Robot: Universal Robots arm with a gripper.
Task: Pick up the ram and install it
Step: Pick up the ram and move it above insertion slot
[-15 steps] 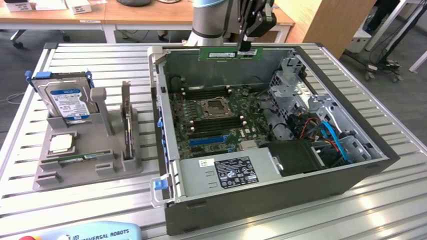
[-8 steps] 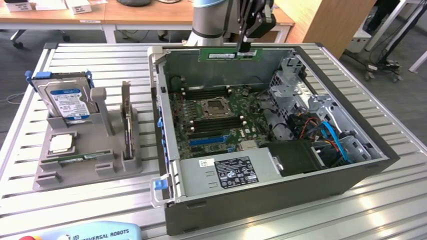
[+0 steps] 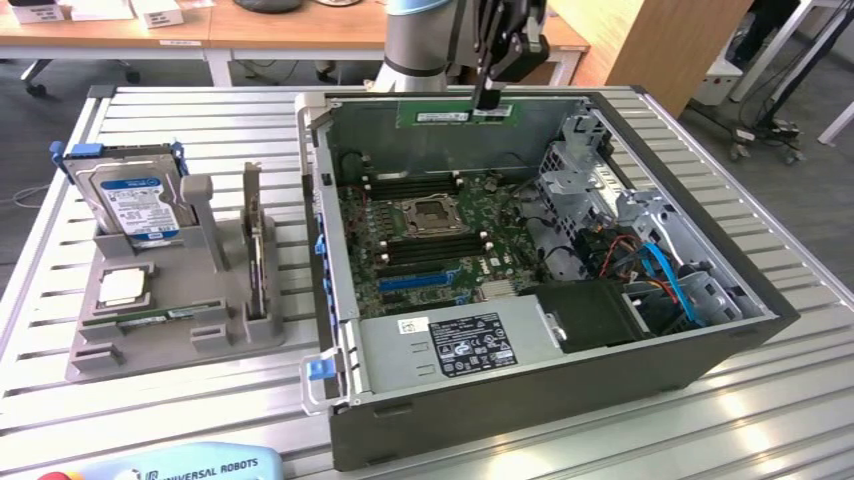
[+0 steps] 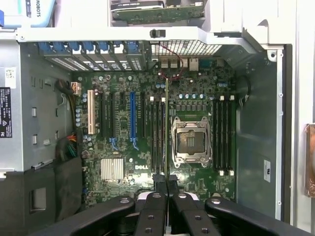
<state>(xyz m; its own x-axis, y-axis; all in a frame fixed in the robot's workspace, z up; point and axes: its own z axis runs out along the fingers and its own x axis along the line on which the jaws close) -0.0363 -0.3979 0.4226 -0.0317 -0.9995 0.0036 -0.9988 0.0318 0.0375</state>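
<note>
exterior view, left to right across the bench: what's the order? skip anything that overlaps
hard drive → ram, held above the open case → drive cage → blue cable

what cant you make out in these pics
Print on the ram label: too small to read in the exterior view; edge-on in the wrist view.
Arm above the hand: cut off by the exterior view's top edge.
Which of the memory slots the ram hangs over: cannot tell in either view.
</note>
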